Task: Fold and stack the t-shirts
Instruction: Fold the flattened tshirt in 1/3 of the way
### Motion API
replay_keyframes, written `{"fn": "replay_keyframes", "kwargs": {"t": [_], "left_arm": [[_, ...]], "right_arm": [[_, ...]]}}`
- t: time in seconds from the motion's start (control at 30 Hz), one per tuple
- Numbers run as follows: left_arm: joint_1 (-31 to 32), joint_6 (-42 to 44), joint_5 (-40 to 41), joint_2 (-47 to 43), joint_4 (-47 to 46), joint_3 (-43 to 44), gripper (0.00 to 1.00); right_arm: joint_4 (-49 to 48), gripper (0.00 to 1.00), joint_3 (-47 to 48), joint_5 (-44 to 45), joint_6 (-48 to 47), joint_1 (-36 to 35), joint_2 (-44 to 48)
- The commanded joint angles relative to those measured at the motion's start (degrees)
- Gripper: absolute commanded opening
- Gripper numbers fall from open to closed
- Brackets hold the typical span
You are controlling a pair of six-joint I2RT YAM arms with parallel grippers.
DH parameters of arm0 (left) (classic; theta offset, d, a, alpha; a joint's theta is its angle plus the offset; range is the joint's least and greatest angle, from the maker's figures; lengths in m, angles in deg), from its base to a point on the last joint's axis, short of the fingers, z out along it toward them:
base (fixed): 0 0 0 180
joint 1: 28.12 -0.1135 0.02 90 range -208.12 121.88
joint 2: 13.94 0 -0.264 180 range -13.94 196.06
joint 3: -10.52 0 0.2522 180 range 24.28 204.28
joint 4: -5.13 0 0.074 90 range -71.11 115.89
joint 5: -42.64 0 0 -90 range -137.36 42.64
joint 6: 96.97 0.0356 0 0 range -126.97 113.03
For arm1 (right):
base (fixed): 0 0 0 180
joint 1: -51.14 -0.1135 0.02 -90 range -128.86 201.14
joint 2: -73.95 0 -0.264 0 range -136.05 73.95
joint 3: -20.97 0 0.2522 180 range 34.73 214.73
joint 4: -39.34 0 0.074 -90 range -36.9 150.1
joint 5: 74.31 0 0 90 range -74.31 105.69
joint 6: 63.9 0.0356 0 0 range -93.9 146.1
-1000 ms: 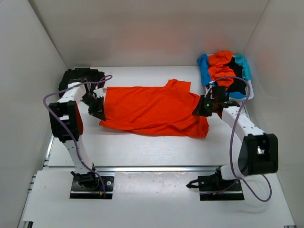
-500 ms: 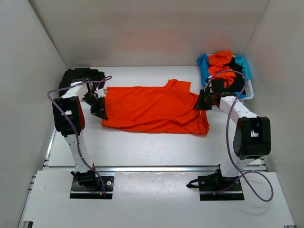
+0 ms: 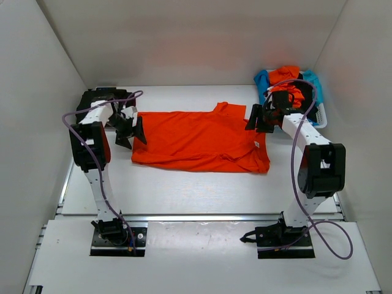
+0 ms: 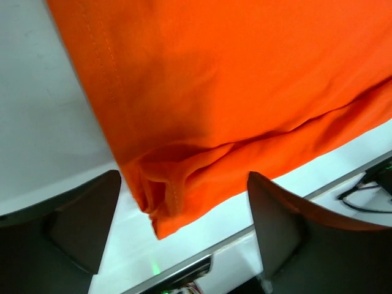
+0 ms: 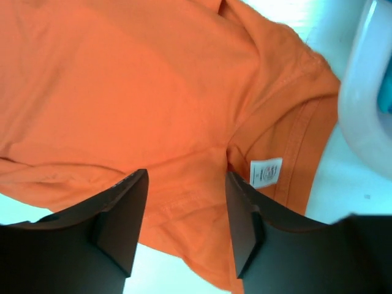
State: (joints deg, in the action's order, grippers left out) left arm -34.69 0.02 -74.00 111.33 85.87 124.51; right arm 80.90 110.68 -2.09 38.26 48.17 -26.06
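Arms [image 3: 92,141] reach across the table [image 3: 184,190], left fingers [image 3: 133,131] apart and empty at the flat orange t-shirt's [image 3: 196,141] left end, right fingers [image 3: 254,117] apart over its right end, beside the far-right-corner basket [image 3: 323,117] holding a heap of t-shirts [image 3: 288,82] in orange, blue and black.

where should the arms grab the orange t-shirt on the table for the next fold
Probably its two short ends. The orange t-shirt lies flat, stretched sideways, so only edges offer a pinch: left gripper from the left at the bunched hem corner, right gripper from the right near the white label.
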Motion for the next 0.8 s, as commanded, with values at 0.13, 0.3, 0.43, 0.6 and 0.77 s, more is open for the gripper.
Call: {"fn": "replay_keyframes", "kwargs": {"t": [0.13, 0.3, 0.43, 0.6, 0.77], "left_arm": [[-5.2, -2.0, -0.9, -16.8, -13.3, -8.9, 0.99], [-0.3, 4.4, 11.7, -35.8, -25.2, -30.7, 0.86], [0.6, 1.3, 12.7, -36.1, -22.1, -37.4, 0.58], [0.5, 1.1, 14.8, -31.9, -22.1, -36.7, 0.36], [8.6, 15.4, 24.2, -41.1, -27.9, -38.4, 0.46]], "right_arm": [[4.1, 0.58, -10.0, 3.4, 1.8, 1.9, 14.3], [7.7, 0.61, -19.8, 4.6, 4.0, 5.6, 19.1], [5.5, 0.61, -26.6, 3.7, 6.5, 7.8, 23.5], [5.3, 0.61, -27.8, 3.6, 6.4, 6.1, 22.5], [4.7, 0.62, -28.0, 4.0, 7.9, 4.5, 23.4]]}}
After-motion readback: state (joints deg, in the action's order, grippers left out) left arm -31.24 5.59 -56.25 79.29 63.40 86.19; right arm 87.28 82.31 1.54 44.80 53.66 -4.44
